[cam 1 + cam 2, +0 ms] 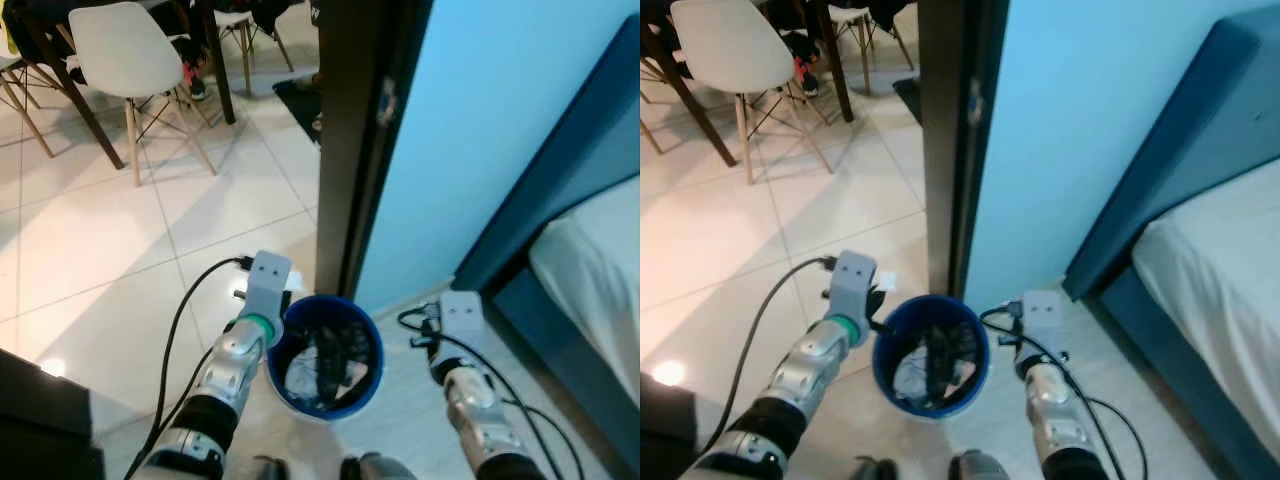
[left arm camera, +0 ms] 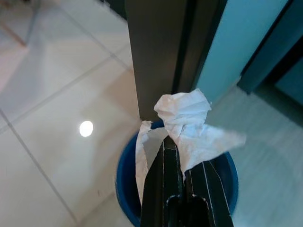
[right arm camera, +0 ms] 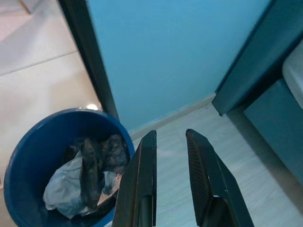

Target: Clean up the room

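No brand, label or writing can be read anywhere here. A round blue plastic bin point(image 1: 330, 355) stands on the floor at the foot of a dark door frame point(image 1: 350, 140), where the white tiles point(image 1: 90, 260) meet the pale wood-look floor point(image 3: 189, 142) of the room with the light blue wall point(image 1: 480, 120). Inside the bin lie crumpled white paper and dark, limp rubbish point(image 3: 90, 175), reaching partway up its wall.

The left end effector point(image 2: 182, 156) is at the bin's rim on the tiled side, its fingers clenched on a crumpled white tissue point(image 2: 187, 125) that sits just above the bin's opening. The right end effector point(image 3: 170, 156) hangs beside the bin on the other side, over the pale floor, its fingers parted and holding nothing.

A bed with a white mattress point(image 1: 595, 270) in a dark blue frame point(image 1: 545, 190) stands to the right. White chairs with wooden legs point(image 1: 125, 60) stand on the tiles beyond the doorway.
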